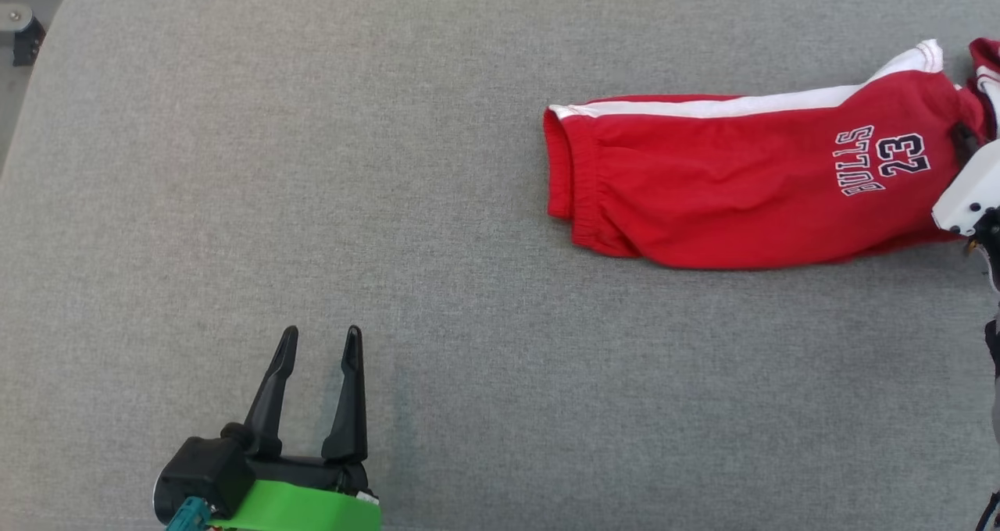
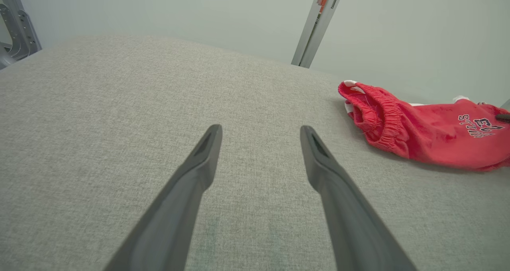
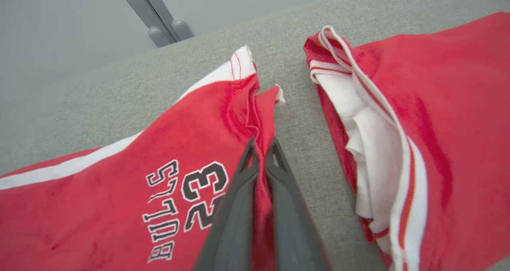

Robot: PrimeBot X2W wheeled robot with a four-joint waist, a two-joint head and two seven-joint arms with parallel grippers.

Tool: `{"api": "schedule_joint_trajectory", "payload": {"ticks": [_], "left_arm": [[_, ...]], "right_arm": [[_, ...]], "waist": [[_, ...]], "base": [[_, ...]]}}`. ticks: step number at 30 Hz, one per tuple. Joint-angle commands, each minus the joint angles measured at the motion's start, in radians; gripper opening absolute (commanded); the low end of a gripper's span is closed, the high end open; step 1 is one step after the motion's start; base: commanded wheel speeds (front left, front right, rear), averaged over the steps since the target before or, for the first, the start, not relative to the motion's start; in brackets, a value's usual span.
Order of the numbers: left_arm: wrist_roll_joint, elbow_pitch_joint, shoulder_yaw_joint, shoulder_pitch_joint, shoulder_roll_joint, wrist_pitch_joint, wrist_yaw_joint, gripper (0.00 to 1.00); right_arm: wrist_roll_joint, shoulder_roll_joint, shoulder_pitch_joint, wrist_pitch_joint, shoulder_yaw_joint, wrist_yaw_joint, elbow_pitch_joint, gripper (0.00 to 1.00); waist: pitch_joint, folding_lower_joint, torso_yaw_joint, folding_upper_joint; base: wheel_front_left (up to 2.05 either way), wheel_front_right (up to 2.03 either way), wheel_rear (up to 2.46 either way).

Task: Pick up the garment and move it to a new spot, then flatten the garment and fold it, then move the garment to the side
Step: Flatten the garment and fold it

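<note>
The garment (image 1: pixel 734 172) is a pair of red shorts with white side stripes and "BULLS 23" printed on one leg, lying at the right of the grey table (image 1: pixel 312 164). My right gripper (image 3: pixel 263 145) is shut on the hem edge of the printed leg, red cloth pinched between its fingers; the other leg (image 3: pixel 438 115) lies apart to its right. Only the right arm's white wrist (image 1: pixel 969 191) shows in the head view, at the right edge. My left gripper (image 1: pixel 320 340) is open and empty at the lower left, far from the garment (image 2: pixel 422 131).
The grey padded table's rounded far-left corner (image 1: pixel 70 0) shows, with a metal bracket (image 1: pixel 23 31) beyond it. Grey frame posts (image 2: pixel 318 24) stand behind the table's far edge against a pale wall.
</note>
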Motion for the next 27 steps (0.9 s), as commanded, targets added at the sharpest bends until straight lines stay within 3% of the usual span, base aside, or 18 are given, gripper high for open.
{"api": "schedule_joint_trajectory", "payload": {"ticks": [1, 5, 13, 18, 27], "left_arm": [[0.011, 0.002, 0.007, 0.017, -0.002, -0.003, -0.007, 1.00], [0.020, 0.008, -0.001, 0.026, -0.006, -0.003, -0.017, 1.00], [-0.007, 0.025, -0.040, -0.001, -0.008, -0.003, -0.007, 1.00], [-0.041, 0.043, -0.068, -0.028, -0.008, -0.003, 0.009, 1.00], [-0.058, 0.067, -0.078, -0.016, -0.008, -0.003, 0.027, 1.00]], "right_arm": [[-0.001, -0.003, 0.010, -0.011, -0.009, -0.001, -0.017, 0.00], [-0.001, 0.019, -0.011, -0.005, 0.013, -0.001, -0.078, 0.00], [0.053, 0.134, -0.005, 0.092, 0.250, -0.001, -0.198, 0.00], [0.068, 0.192, 0.019, 0.094, 0.359, -0.001, -0.156, 0.00], [0.107, 0.216, 0.011, 0.003, 0.397, -0.001, -0.034, 0.00]], "waist": [[-0.041, 0.0000, -0.026, 0.0000], [-0.055, 0.0000, -0.013, 0.0000], [-0.048, 0.0000, 0.034, 0.0000], [-0.045, 0.0000, 0.073, 0.0000], [-0.067, 0.0000, 0.115, 0.0000]], "base": [[0.00, 0.00, 0.00], [0.00, 0.00, 0.00], [0.00, 0.00, 0.00], [0.00, 0.00, 0.00], [0.00, 0.00, 0.00]]}}
